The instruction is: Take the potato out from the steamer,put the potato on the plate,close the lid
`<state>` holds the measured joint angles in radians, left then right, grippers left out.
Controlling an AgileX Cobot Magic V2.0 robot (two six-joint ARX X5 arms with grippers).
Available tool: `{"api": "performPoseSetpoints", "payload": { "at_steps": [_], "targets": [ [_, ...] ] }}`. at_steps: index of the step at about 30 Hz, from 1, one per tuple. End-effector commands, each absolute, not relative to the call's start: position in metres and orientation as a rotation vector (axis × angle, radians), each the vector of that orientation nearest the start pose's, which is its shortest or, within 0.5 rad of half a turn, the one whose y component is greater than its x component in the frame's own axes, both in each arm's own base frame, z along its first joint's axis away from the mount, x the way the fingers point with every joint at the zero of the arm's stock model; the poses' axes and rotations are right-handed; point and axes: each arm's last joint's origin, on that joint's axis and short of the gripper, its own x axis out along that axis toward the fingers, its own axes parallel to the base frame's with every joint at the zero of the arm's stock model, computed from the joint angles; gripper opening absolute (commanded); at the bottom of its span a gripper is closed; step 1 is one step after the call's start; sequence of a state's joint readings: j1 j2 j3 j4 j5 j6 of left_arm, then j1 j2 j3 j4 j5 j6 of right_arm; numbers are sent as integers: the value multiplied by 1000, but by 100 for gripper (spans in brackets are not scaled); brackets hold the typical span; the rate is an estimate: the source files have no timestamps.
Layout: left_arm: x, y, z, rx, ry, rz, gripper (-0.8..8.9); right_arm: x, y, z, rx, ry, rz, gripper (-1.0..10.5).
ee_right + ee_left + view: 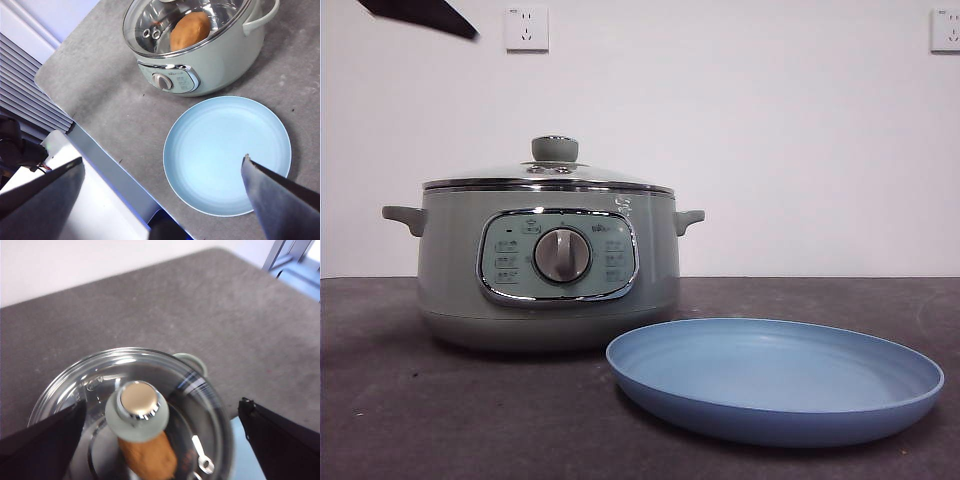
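I see a dark grey, slightly mottled table [440, 420] with a plain white wall behind it. Two wall sockets [526, 28] sit high on that wall. In the right wrist view, grey slatted blinds and a white ledge lie beyond the table edge, well away from the steamer [548, 262].

The steamer stands on the table with its control panel and dial facing the front camera. The lid [550, 176] is seated on its rim, knob upright. The potato [190, 30] lies inside the steamer, visible through the glass. The plate [775, 380] rests flat on the table just beside the steamer, on its panel side, and carries nothing. I cannot tell whether plate and steamer touch.

The left gripper [160, 440] hangs above the lid, its jaws spread wide to either side of the knob and not touching it. The right gripper [162, 200] hangs high above the plate, further from the steamer, jaws also wide apart and gripping nothing.

Limits of view: from the front camera the potato is hidden by the steamer wall, and one arm appears only as a black tip [420, 15] at the top corner above the steamer. In the left wrist view the potato is partly covered by the knob and cut off at the picture edge. The panel markings are too small to read.
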<state>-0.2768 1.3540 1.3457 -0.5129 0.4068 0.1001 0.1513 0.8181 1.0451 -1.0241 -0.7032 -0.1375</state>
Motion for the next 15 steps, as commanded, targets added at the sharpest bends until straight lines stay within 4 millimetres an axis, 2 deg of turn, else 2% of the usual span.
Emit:
{"api": "performPoseSetpoints", "payload": {
  "at_steps": [1, 8, 12, 15],
  "targets": [
    [299, -105, 358, 109, 532, -697, 690, 123, 38, 346, 102, 727, 858, 661],
    [336, -128, 319, 196, 604, -674, 690, 123, 38, 346, 102, 727, 857, 661],
    [347, -133, 302, 199, 640, -671, 689, 123, 38, 346, 102, 727, 857, 661],
    [349, -136, 298, 201, 649, -674, 688, 123, 38, 346, 102, 727, 857, 661]
  ]
}}
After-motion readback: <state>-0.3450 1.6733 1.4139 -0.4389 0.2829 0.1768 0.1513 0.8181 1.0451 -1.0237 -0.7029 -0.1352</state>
